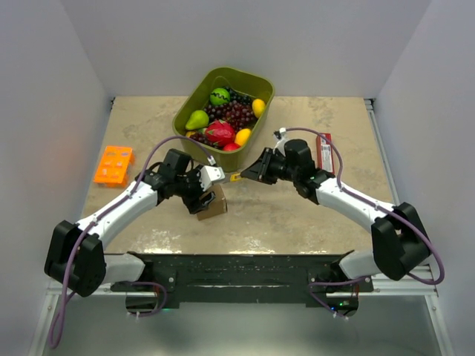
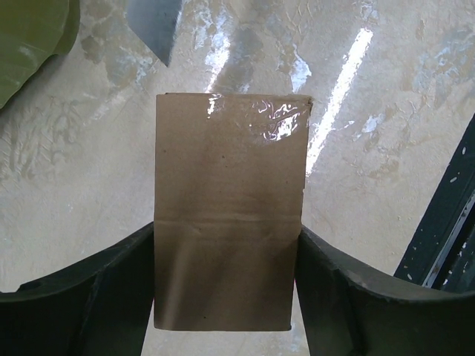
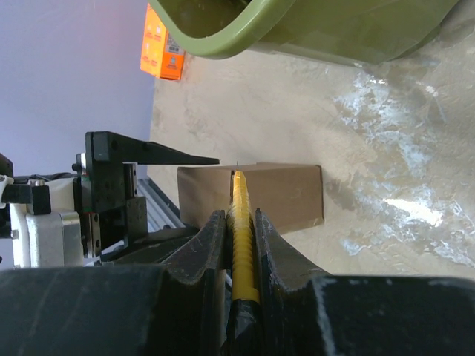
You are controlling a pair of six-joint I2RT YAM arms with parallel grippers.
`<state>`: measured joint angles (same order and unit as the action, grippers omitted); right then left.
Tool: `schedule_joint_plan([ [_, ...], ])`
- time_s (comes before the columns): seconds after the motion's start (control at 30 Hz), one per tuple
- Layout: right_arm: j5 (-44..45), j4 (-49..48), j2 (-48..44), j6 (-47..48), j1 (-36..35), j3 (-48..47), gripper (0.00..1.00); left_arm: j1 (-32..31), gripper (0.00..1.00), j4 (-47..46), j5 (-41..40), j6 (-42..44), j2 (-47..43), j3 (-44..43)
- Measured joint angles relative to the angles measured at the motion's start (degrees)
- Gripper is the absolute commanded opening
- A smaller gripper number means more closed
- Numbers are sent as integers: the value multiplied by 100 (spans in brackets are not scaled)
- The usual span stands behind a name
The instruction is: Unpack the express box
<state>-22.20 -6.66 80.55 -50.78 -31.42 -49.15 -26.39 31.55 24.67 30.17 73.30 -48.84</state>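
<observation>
The left claw (image 1: pixel 202 194) clamps the box (image 2: pixel 230 208) steady on the desk (image 1: pixel 297 215), presumably so the right claw (image 3: pixel 239 222), at its two o'clock and pinching a yellow tool (image 3: pixel 239 196), can slit the tape (image 2: pixel 271 122).

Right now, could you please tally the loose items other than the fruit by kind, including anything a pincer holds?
express box: 1, gripped by the left pincer
green tub: 1
orange tray: 1
red packet: 1
yellow tool: 1, gripped by the right pincer
Total: 5
</observation>
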Motion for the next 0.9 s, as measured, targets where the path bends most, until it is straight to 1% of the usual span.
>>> schedule_joint_plan([
  [0.13,-2,-33,13,-31,-96,0,0,0,64,-52,0,-57,0,2],
  [0.73,24,-94,13,-107,-138,76,0,0,57,-153,76,-68,-2,68],
  [0.87,20,-94,13,-105,-136,76,0,0,53,-184,79,-107,-2,76],
  [0.9,17,-94,13,-103,-136,76,0,2,50,-190,72,-120,-2,76],
])
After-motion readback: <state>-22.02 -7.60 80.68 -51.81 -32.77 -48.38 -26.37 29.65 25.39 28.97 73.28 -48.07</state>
